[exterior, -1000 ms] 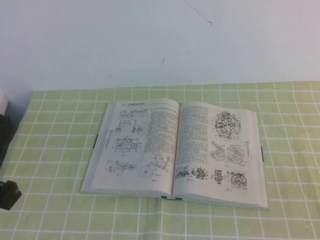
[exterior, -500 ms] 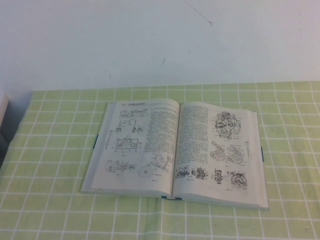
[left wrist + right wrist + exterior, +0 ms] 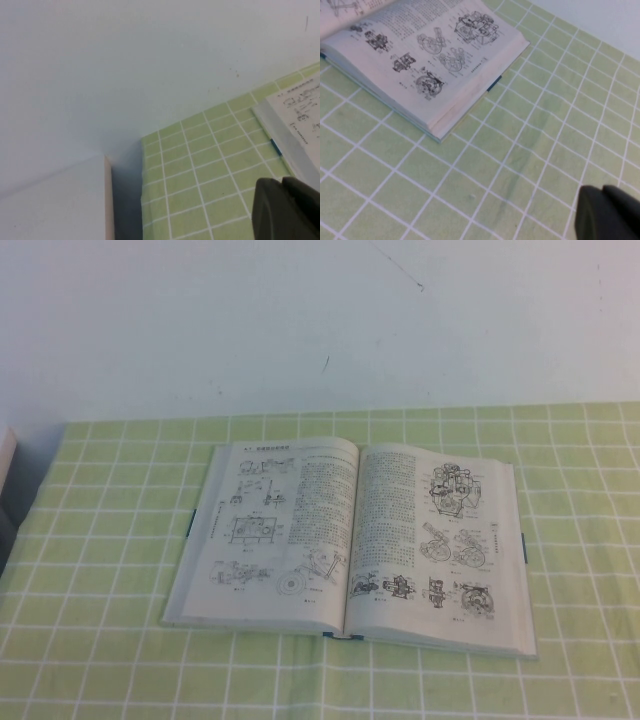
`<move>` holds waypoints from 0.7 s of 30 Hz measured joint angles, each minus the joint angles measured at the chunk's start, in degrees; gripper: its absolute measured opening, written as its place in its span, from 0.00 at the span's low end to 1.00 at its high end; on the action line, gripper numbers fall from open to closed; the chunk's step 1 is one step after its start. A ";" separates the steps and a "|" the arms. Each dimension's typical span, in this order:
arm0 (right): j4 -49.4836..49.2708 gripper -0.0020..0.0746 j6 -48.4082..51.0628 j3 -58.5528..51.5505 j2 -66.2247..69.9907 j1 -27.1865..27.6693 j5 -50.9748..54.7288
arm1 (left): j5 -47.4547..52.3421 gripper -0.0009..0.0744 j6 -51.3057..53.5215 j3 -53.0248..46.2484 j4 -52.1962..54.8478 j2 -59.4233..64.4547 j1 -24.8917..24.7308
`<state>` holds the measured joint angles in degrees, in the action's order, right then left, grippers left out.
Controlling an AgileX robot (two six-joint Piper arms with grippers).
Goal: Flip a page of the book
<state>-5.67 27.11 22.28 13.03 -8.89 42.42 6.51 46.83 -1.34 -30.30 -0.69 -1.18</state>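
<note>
**Book lies open, both arms clear of it**

The large thick technical book point(image 3: 350, 545) with whitish pages lies open and flat at the middle of the green checked cloth surface point(image 3: 100, 490). The thin whitish page point(image 3: 435, 540) of cross-section drawings rests flat on the 3 o'clock half. No leaf is lifted; whether a turn is finished or pending cannot be told. The spine runs 12 to 6; the long axis 9 to 3. The left gripper point(image 3: 287, 210) hangs near the 9 o'clock cover edge, the right gripper point(image 3: 610, 212) off the 3 o'clock side; the fingers of both are closed.
</note>
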 joint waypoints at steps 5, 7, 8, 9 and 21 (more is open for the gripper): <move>0.00 0.02 0.00 0.00 0.00 0.00 0.00 | 0.70 0.01 -16.61 0.00 13.35 0.00 0.00; 0.00 0.02 0.00 0.00 0.00 0.00 0.00 | 1.57 0.01 -21.81 0.00 17.09 0.00 0.00; -0.03 0.02 0.00 0.00 0.00 0.00 0.00 | 2.62 0.01 -24.37 0.00 18.26 0.00 0.00; -0.03 0.02 0.00 0.00 0.00 0.00 0.10 | 3.66 0.01 -25.84 0.00 19.04 0.00 0.00; -0.03 0.02 0.00 0.00 0.00 0.00 0.10 | 11.28 0.01 -38.74 0.10 23.32 0.00 0.00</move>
<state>-5.70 27.11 22.28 13.03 -8.89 42.52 17.80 8.08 -1.23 -6.98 -0.69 -1.18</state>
